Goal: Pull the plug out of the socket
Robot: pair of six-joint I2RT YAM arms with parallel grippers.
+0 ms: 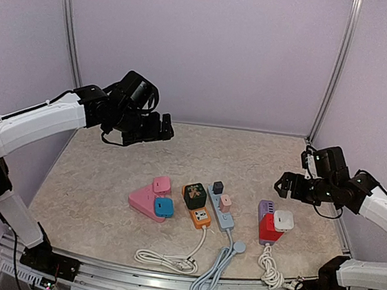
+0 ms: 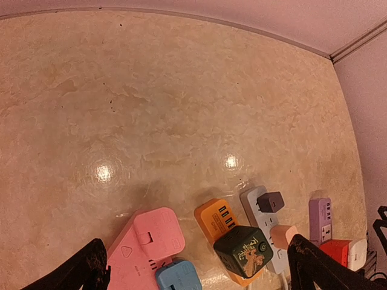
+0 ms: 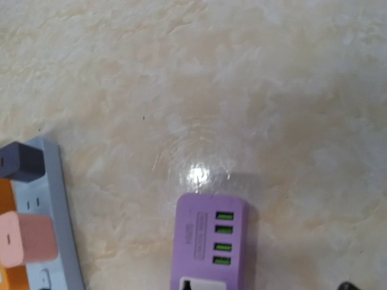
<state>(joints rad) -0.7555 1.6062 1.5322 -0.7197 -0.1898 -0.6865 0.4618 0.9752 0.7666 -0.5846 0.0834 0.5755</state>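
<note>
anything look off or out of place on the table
Nothing stands out. The pink strip, orange strip, grey strip and purple strip lie side by side with plugs seated in them and cords loosely coiled toward the near edge. Nothing looks spilled or broken.

I see the triangular socket (image 1: 142, 200) leftmost, the long strip (image 1: 225, 221) right of the cube plug (image 1: 195, 195). Coiled cables (image 1: 164, 258) lie in front.
</note>
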